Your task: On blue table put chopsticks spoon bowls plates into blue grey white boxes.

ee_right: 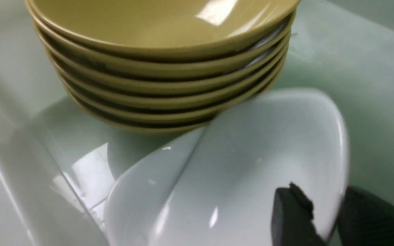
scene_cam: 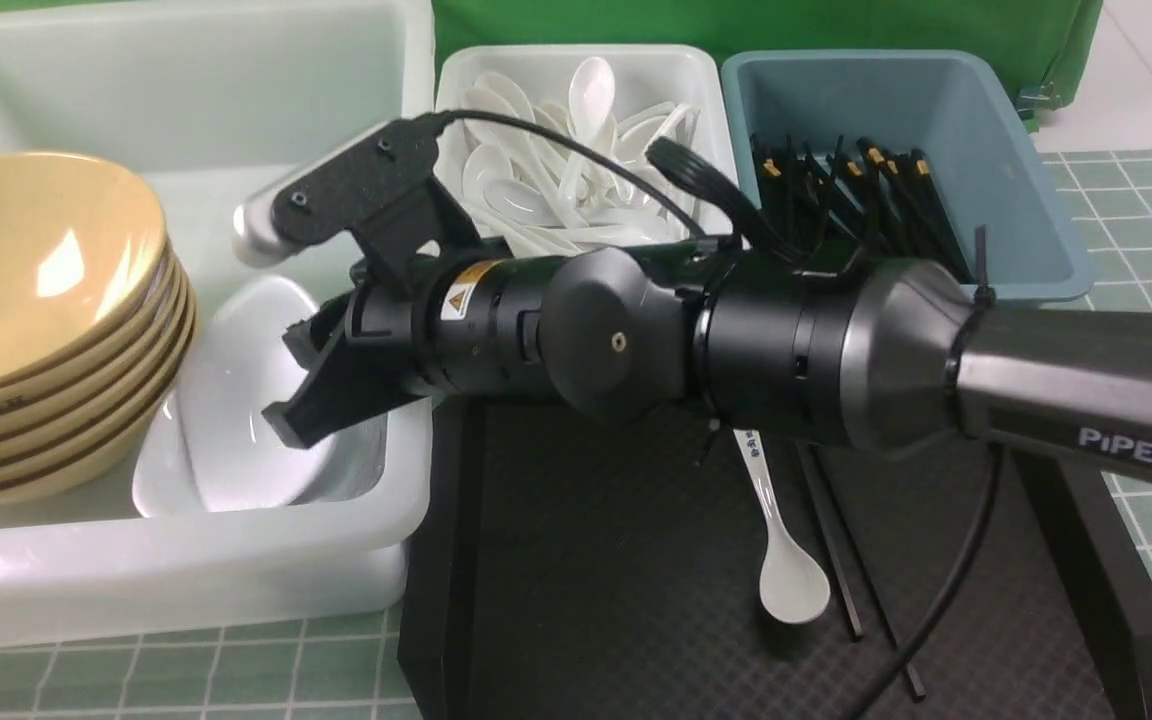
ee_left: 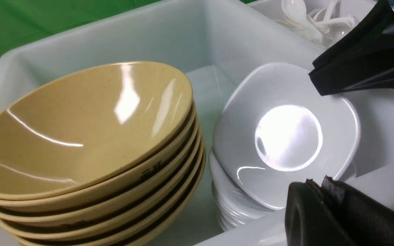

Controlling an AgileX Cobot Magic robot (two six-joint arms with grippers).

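Several tan bowls (scene_cam: 36, 250) are stacked in the big white tub (scene_cam: 186, 590). Beside them a white plate (scene_cam: 236, 400) lies tilted on a stack of plates (ee_left: 238, 205). My right gripper (ee_right: 320, 194) reaches into the tub, open, its jaws standing either side of that plate's rim with a gap. My left gripper (ee_left: 315, 184) is shut and empty at the tub's near wall. The spoon (scene_cam: 786, 570) with blue writing and a pair of black chopsticks (scene_cam: 841, 540) lie on the black tray (scene_cam: 616, 580).
The white box (scene_cam: 576, 140) holds several plain white spoons. The blue-grey box (scene_cam: 896, 100) holds several black chopsticks. My right arm (scene_cam: 1036, 370) spans above the tray. The blue table (scene_cam: 1136, 200) shows at the right, and a green backdrop stands behind the boxes.
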